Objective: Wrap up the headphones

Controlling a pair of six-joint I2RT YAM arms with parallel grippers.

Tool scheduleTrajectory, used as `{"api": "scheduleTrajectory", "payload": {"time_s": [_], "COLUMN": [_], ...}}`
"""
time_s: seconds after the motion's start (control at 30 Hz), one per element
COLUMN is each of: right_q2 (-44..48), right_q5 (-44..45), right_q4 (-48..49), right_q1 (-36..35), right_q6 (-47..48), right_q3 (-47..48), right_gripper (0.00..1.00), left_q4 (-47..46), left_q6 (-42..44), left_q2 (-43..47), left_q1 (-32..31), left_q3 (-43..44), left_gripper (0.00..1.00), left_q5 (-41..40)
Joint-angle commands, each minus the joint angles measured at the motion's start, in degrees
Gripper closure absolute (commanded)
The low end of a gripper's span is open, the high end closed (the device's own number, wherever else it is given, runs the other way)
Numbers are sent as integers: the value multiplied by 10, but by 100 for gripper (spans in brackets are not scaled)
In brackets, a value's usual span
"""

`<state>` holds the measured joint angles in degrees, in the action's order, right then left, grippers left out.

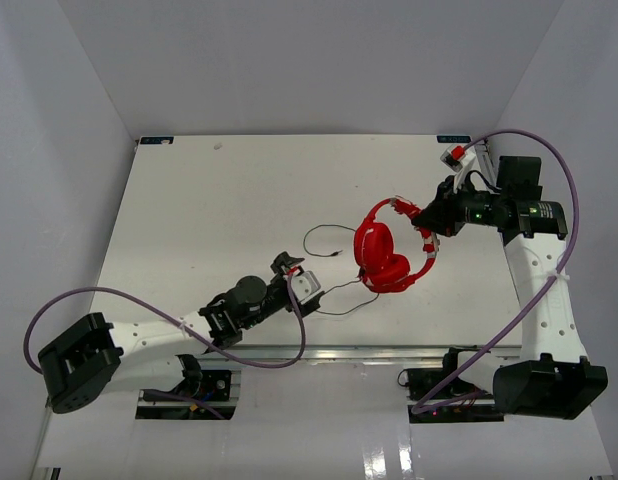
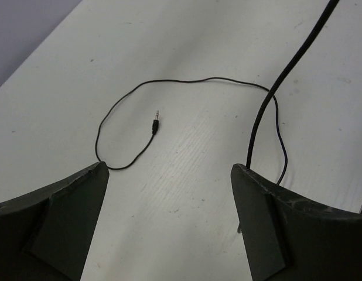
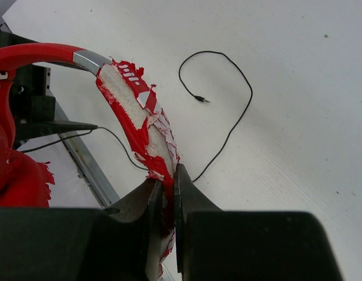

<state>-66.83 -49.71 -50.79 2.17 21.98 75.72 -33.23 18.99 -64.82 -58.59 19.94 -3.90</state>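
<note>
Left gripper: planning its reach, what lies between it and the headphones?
Only the thin dark cord, looped on the table, plug loose; top and left wrist views show it.

A white bench [image 1: 209,220] fills the middle of the top view, closed in by pale grey walls [image 1: 289,60] on its left, far and right sides. A small dark tag [image 1: 156,140] sits at the far left corner, a second tag [image 1: 453,138] at the far right. A faint smudge [image 1: 218,146] lies near the far edge. A silver rail [image 1: 369,352] runs along the near edge
</note>
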Motion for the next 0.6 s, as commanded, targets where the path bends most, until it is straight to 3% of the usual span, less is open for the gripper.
{"api": "scheduleTrajectory", "payload": {"time_s": [0.0, 0.27, 0.47, 0.57], "right_q2": [-5, -18, -17, -14], "right_q5": [-36, -33, -28, -24], "right_q4": [24, 55, 61, 64], "right_q1": [-2, -2, -5, -11], "right_q6": [-35, -42, -47, -48], "right_q3": [39, 16, 6, 3], "right_gripper": [92, 92, 92, 92], "left_q4": [-53, -66, -10, -13], "left_q6": [-34, -66, -63, -69], "left_q2": [-10, 70, 93, 64], "left_q1": [3, 3, 4, 4], "left_q3": [-17, -82, -62, -42], "left_gripper": [6, 7, 7, 9], "left_q5": [108, 77, 80, 125]}}
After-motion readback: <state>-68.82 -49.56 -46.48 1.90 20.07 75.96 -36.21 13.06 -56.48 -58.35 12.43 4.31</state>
